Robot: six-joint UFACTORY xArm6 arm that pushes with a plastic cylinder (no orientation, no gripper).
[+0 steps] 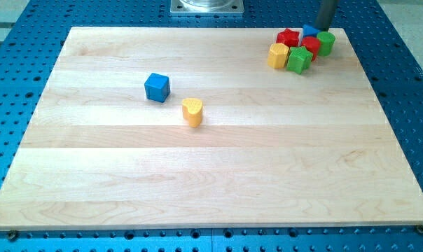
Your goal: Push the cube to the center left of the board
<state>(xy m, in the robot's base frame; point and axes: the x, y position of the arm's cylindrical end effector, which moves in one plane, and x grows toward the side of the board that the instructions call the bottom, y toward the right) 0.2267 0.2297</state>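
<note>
The blue cube (157,87) sits on the wooden board (211,175), left of the middle and in the upper half. A yellow heart-shaped block (192,111) lies just below and to the right of it, apart from it. My tip (324,28) is at the view's top right, at the far edge of a cluster of blocks, between a small blue block (310,31) and a green cylinder (326,43). It is far to the right of the blue cube.
The top-right cluster also holds a red star-shaped block (288,37), a red block (311,47), a yellow block (278,55) and a green block (300,59). A blue perforated table (407,84) surrounds the board.
</note>
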